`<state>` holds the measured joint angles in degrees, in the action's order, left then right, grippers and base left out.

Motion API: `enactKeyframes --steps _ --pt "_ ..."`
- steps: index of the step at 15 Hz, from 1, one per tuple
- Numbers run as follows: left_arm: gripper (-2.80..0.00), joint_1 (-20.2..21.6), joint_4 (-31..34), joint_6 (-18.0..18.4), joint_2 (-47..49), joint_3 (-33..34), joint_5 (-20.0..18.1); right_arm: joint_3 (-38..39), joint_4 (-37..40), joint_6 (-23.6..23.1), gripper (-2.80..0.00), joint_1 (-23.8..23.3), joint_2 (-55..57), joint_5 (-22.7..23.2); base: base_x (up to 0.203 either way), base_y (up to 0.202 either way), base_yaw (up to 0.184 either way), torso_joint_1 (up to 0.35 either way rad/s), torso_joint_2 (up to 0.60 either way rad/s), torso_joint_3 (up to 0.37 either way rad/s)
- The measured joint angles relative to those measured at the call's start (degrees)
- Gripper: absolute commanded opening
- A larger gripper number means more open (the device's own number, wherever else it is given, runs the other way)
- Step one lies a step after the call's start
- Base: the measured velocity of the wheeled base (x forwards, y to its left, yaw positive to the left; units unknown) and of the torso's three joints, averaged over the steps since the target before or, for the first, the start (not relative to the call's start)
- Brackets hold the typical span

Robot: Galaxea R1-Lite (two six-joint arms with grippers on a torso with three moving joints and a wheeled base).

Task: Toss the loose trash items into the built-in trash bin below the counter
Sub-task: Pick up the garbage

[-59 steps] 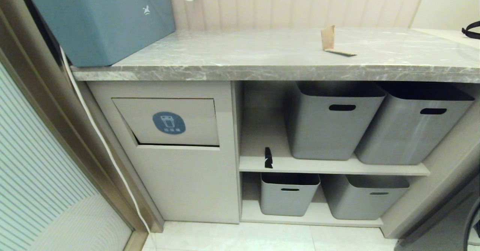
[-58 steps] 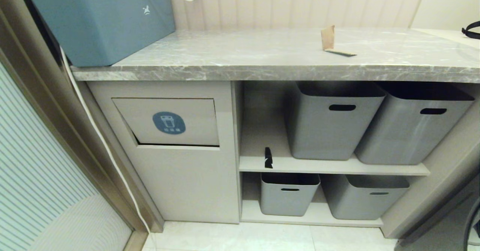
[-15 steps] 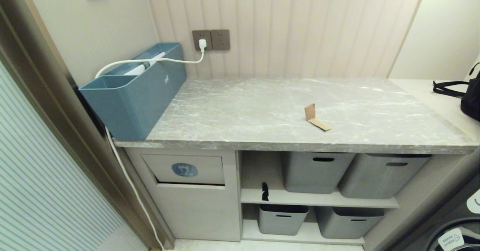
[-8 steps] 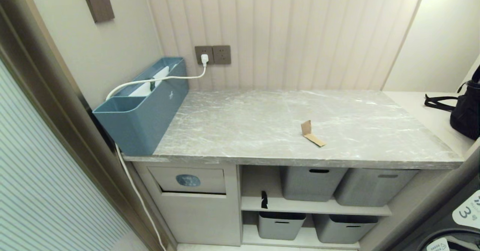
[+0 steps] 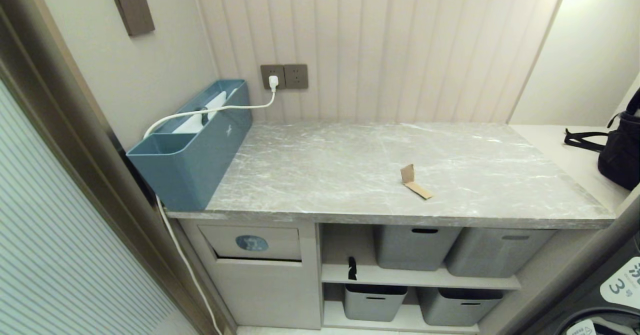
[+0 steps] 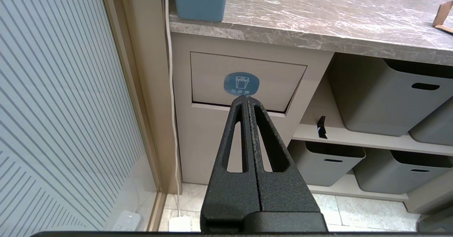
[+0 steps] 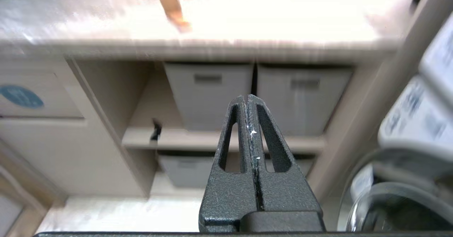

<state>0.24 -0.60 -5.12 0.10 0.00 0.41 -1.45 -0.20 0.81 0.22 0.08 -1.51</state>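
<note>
The brown paper scrap (image 5: 414,182) lies on the grey bench (image 5: 325,175), far from the left end effector (image 6: 247,99) and right end effector (image 7: 246,97), both closed and empty, low by the trash bin (image 5: 252,242).

Ribbed beige wall panelling (image 5: 400,45), twin sockets (image 5: 284,76), possibly frosted striped glass (image 5: 50,235).

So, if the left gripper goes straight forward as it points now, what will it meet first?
Probably the built-in trash bin: the shut left gripper lines up just under its blue sticker, near the flap's lower edge. Nothing shows in between, though depth is unclear.
</note>
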Motion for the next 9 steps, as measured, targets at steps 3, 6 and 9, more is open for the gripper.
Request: enactKeyframes --steps 3,6,9 --pt "-2.8 0.0 0.0 0.0 0.0 0.0 0.0 -10.7 0.2 -1.5 -2.8 0.0 4.9 3.5 0.0 0.0 0.0 0.0 0.0 0.0" --pt "-2.8 0.0 0.0 0.0 0.0 0.0 0.0 -25.0 -0.2 -1.2 -2.8 0.1 22.0 7.1 0.0 0.0 0.0 0.0 0.0 0.0" --pt "-2.8 0.0 0.0 0.0 0.0 0.0 0.0 -35.3 -5.8 -1.1 0.0 1.1 45.7 10.9 0.0 0.0 0.0 0.0 0.0 0.0"
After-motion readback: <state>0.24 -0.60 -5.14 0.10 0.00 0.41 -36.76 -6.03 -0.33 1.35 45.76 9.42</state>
